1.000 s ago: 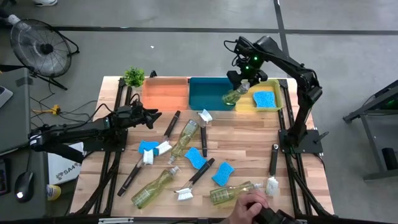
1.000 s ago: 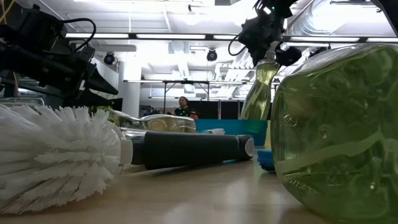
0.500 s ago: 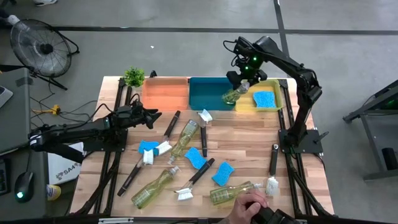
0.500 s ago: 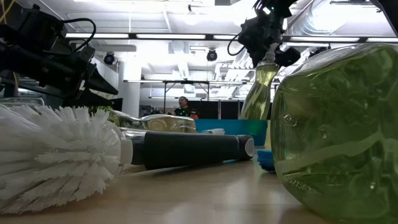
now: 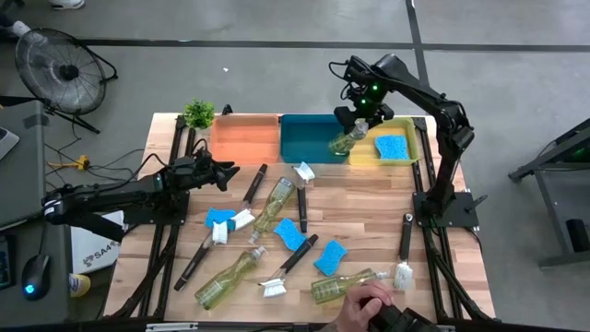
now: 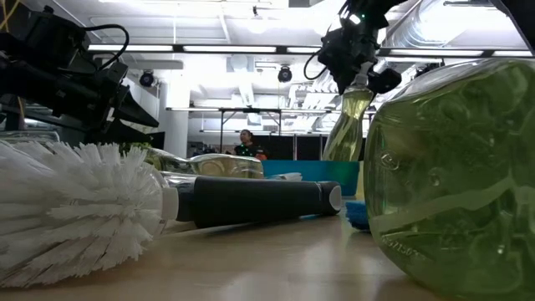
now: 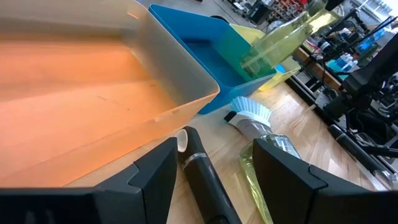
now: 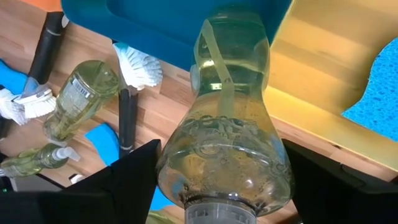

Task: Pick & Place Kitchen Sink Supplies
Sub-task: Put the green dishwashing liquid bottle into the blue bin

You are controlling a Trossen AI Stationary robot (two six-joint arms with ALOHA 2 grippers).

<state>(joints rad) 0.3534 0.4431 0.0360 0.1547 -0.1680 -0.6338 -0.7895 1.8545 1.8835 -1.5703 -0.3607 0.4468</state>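
Note:
My right gripper (image 5: 358,118) hangs over the bins at the table's far edge, shut on a clear bottle of yellow-green liquid (image 5: 345,141). The bottle's base is over the teal bin (image 5: 304,146), by the wall next to the yellow bin (image 5: 408,129). A blue sponge (image 5: 392,147) lies in the yellow bin. My left gripper (image 5: 224,172) waits open, low over the table's left part, in front of the orange bin (image 5: 244,138). More bottles (image 5: 275,203), sponges (image 5: 289,233) and brushes (image 5: 293,264) lie on the wood. My right gripper holds the bottle by its narrow upper part (image 8: 186,186), just below the cap, pinched between the two fingers (image 8: 134,180). The fingers come from above, slanting down. The bottle hangs tilted below them, base lowest (image 6: 347,125). I cannot tell whether the base touches the bin.
A small green plant (image 5: 198,113) stands at the far left corner. A person's hand (image 5: 369,304) is at the near edge by a lying bottle (image 5: 341,286). A brush (image 5: 404,249) lies near the right edge. A brush handle (image 7: 202,180) lies just ahead of my left gripper.

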